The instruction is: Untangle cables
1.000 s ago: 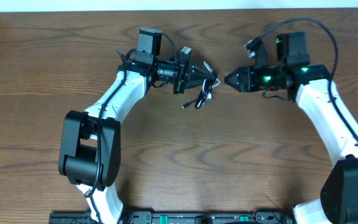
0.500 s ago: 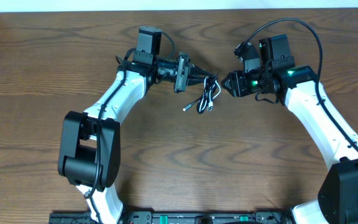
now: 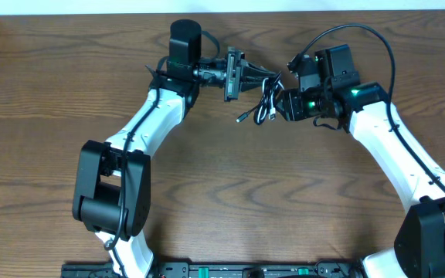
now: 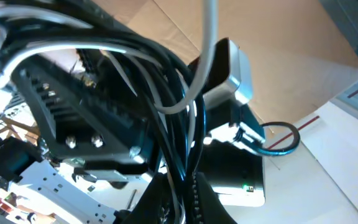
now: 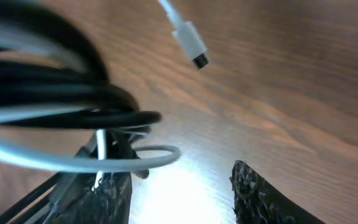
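The bundle of black and white cables [image 3: 264, 102] hangs above the table at the back centre, between my two grippers. My left gripper [image 3: 259, 77] is shut on the top of the bundle; in the left wrist view the black and white cables [image 4: 179, 124] run down between its fingers [image 4: 185, 208]. My right gripper [image 3: 278, 106] is open right beside the bundle. In the right wrist view the black and white loops [image 5: 55, 118] lie over the left finger, with a gap between the fingers [image 5: 182, 193]. A white plug end [image 5: 191, 43] dangles free above the wood.
The brown wooden table [image 3: 230, 201] spreads in front of both arms. A pale strip [image 3: 130, 6] runs along the far edge. A black rail [image 3: 230, 270] lies at the front edge.
My left gripper has lifted the bundle up and toward the back right. My right gripper has stayed almost in place, open beside the bundle.
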Robot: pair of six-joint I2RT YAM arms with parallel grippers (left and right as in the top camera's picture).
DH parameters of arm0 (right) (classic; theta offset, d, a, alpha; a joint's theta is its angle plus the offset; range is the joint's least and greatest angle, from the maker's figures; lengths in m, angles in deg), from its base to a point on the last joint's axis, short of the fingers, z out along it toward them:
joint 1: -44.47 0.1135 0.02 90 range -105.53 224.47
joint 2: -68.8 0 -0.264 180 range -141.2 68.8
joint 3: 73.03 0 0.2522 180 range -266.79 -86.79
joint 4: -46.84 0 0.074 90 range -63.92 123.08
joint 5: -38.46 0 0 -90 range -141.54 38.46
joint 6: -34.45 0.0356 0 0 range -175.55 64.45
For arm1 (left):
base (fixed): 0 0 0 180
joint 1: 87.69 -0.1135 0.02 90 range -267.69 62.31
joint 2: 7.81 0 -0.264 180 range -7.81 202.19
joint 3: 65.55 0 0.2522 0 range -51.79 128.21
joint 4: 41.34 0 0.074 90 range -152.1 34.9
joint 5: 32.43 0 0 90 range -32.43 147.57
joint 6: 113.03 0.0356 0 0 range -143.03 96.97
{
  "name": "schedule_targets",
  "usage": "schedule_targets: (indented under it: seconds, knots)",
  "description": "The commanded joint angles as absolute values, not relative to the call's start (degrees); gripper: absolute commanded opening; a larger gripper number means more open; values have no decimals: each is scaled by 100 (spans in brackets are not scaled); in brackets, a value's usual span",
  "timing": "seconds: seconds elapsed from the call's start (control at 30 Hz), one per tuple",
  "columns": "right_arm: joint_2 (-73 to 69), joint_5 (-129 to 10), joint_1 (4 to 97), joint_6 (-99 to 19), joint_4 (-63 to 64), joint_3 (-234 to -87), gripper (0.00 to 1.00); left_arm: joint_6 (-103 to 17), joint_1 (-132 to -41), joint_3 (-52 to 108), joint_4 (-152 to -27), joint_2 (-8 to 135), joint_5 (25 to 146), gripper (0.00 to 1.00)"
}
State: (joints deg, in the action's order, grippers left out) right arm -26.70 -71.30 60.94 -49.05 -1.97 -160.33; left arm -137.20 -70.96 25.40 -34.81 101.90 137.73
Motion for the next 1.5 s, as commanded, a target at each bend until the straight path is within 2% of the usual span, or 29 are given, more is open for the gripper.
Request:
schedule_targets:
  seconds: [0.0,0.27,0.6,0.8,0.9,1.03,1.07,1.3,1.47]
  knots:
    - [-2605,-6720,6122,-4518,-40,-16013,47,-14018,-7094,2604,-3378,9987,13812,7]
    - [-2605,-6477,6107,-3991,564,-16013,50,-14018,-7061,2604,-3369,9984,13812,7]
    - [-2841,-6728,6107,-3970,782,-16013,50,-14015,-7022,2604,-3350,9987,13777,8]
    - [-2756,-7498,5928,-4606,669,-16024,54,-13751,-7024,2604,-3155,9987,13771,8]
    - [-2631,-8250,5595,-5065,450,-16024,56,-13143,-7032,2604,-3009,9987,13574,7]
    - [-2576,-8835,5232,-5115,341,-16024,56,-11130,-7194,2601,-3028,9989,13458,7]
    - [-2583,-8899,5204,-5113,323,-16022,56,-10982,-7231,2601,-3055,9989,13421,7]
    - [-2631,-9115,5263,-4704,288,-16017,66,-11688,-7251,2601,-3055,9989,13226,8]
    - [-2714,-9115,5298,-4704,393,-16017,70,-13041,-7240,2601,-3050,9989,13235,7]
